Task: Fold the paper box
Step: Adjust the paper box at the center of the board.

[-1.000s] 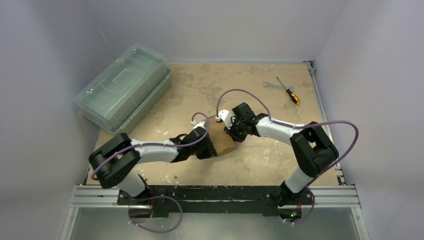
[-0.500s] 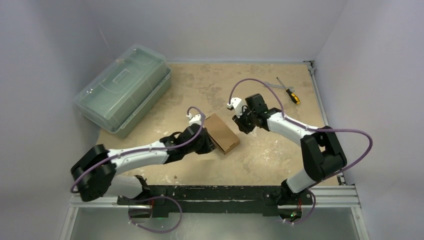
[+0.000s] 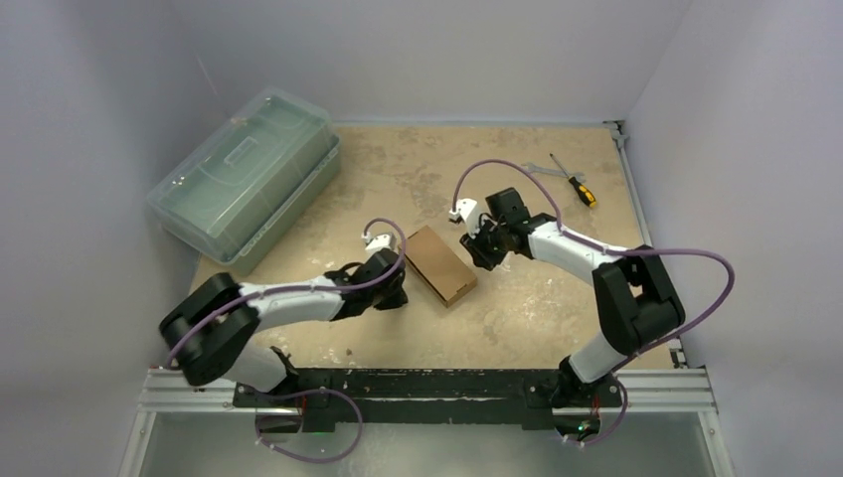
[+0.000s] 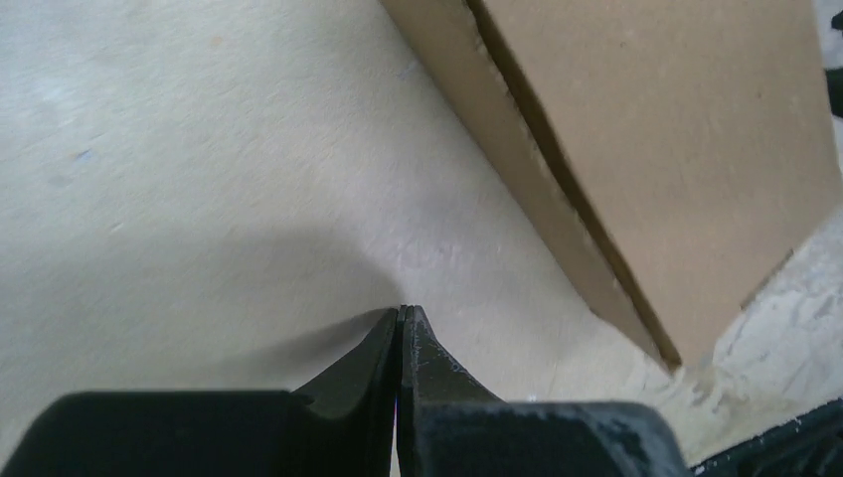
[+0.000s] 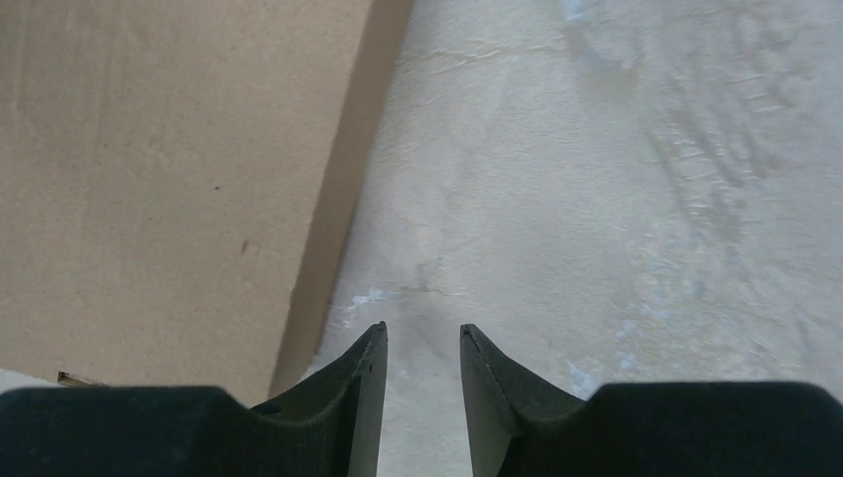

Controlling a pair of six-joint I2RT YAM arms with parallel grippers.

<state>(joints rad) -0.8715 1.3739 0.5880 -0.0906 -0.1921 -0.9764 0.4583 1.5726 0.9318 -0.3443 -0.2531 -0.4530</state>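
On scuffed tan tabletop [image 3: 537,308], pale walls [image 3: 447,60], paper box [image 3: 440,265] unheld, left fingers [image 4: 360,366] together, right fingers [image 5: 360,386] narrowly apart.

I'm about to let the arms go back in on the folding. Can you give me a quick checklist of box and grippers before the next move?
1. Paper box free of both grippers: ok.
2. Left gripper shut and empty, beside the box: ok.
3. Right gripper jaws apart, nothing between them: ok.
4. Top panel seated flush: not ok; the left wrist view shows a dark gap along one edge.
5. End flaps tucked in: cannot tell.
6. Green case and screwdriver clear of the box: ok.
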